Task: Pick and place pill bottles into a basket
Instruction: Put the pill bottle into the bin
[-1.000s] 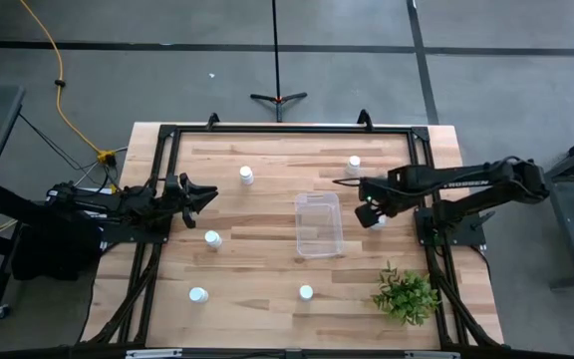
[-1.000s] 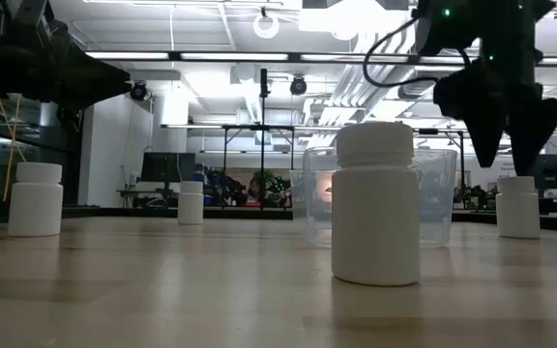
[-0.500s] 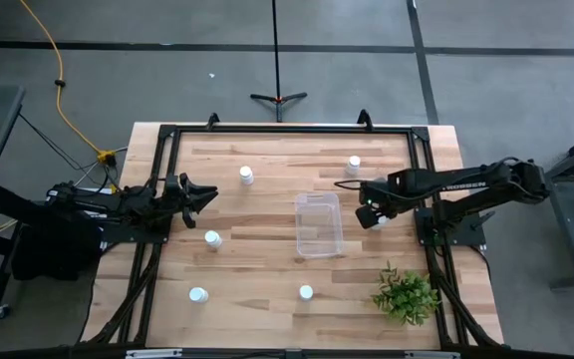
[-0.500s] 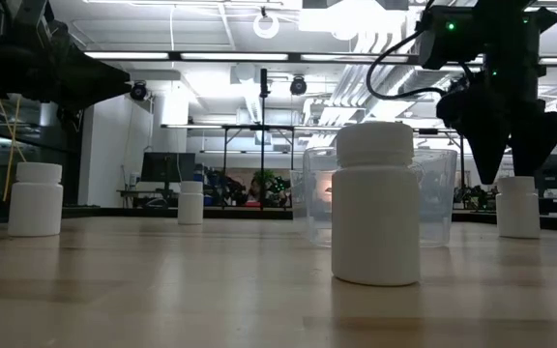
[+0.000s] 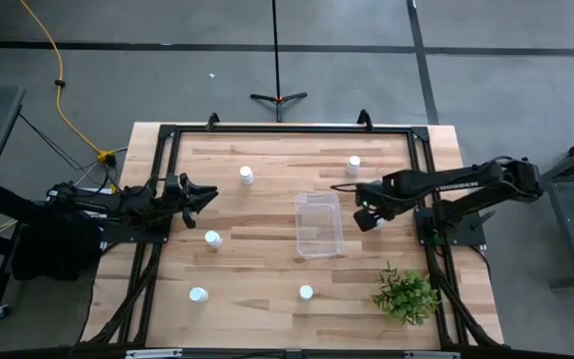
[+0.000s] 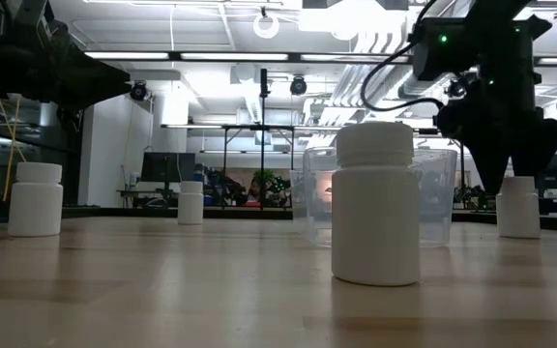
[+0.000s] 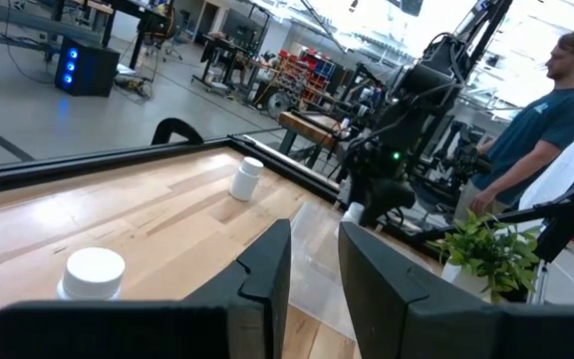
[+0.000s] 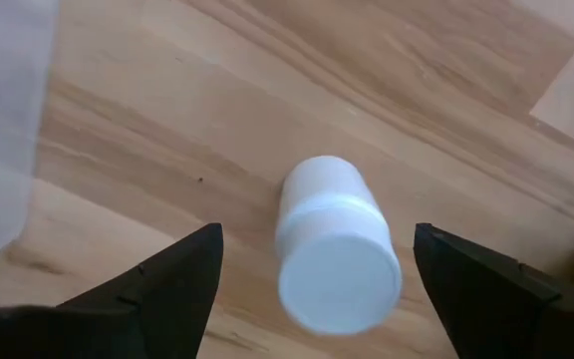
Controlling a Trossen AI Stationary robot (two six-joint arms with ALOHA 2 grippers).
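The pill bottle (image 8: 337,244) in hand stands upright on the worktop (image 5: 267,239), just beside the right-hand long wall of the basket (image 5: 319,224), which holds nothing yet; the right claw (image 8: 317,274) hangs directly over it with its two fingers spread wide, one on either side of the white cap, touching nothing. In the low view the same bottle (image 6: 517,207) shows under the dark fingertips, which sit at about cap height.

To do this step well, I judge the claw should descend straight, keeping the cap centred between the fingers, until the pads (image 8: 167,274) are level with the body below the cap; closing on the cap alone risks a tilt or a slip; the squeeze should be even, since the bottle is light and will topple if one finger arrives first. Once gripped, lift clear of the basket's rim before crossing over, as the wall is close by.

The other pill bottles (image 5: 246,176) stand scattered: two (image 5: 353,165) near the far edge, one (image 5: 212,238) left of the basket, two (image 5: 198,295) towards the near edge. The left claw (image 5: 207,192) waits over the worktop's left side, fingers narrowly parted and empty; a plant (image 5: 405,295) sits at the near right corner.
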